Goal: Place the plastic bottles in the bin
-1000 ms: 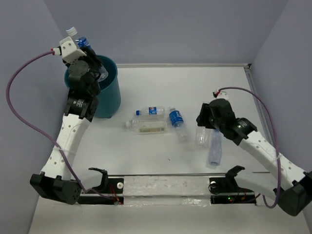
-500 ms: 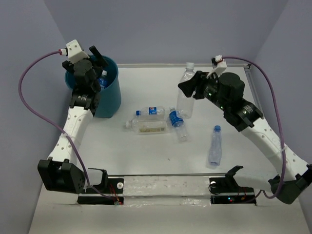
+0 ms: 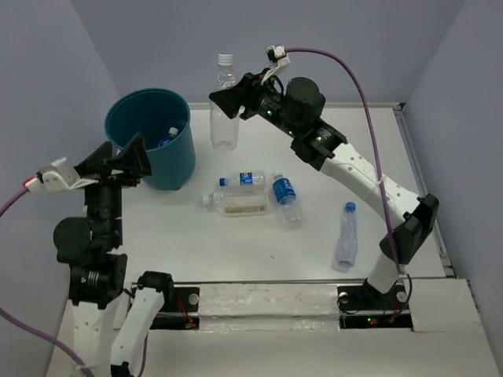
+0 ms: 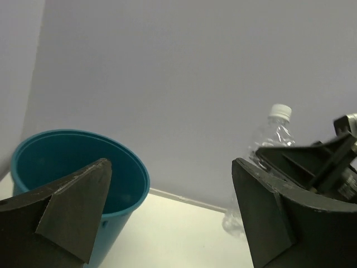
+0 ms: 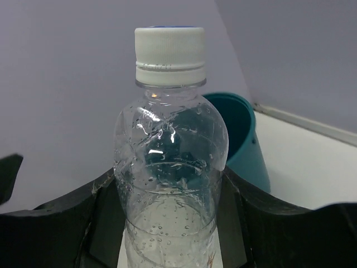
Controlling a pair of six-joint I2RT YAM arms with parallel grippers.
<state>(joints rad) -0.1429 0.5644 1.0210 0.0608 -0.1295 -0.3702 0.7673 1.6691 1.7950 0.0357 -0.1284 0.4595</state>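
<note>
While poised high at the near left, left gripper (image 3: 118,159): spread wide, nothing between the fingers (image 4: 67,206); aimed toward the far wall, just on the near side of the bin and apart from it
Worktop (image 3: 236,251): white, carrying the loose bottles and the bin
Lone bottle (image 3: 344,236): clear, unlabelled, blue cap; lying flat at the near right, cap toward the far side, well apart from the others
Cream-label bottle (image 3: 240,206): larger than the others, lying on its side in the middle, neck to the left
Slanted blue-label bottle (image 3: 285,196): lying just to the right of the cream-label bottle, set at an angle to it
Far blue-label bottle (image 3: 245,178): lying close along the far side of the cream-label bottle, blue cap to the left; touching or not, impossible to tell
Bin (image 3: 179,161): teal, round, upright at the far left of the worktop, mouth open upward
Bottle in the bin (image 3: 169,135): only partly seen, low against the inner right wall, a bit of blue showing
Right gripper (image 3: 222,100): clamped on the middle of the held bottle, one finger on each side in the wrist view
Held bottle (image 3: 225,129): clear, white cap, upright, droplets inside; at the far middle, just to the right of the bin and outside its rim; base well off the worktop
</note>
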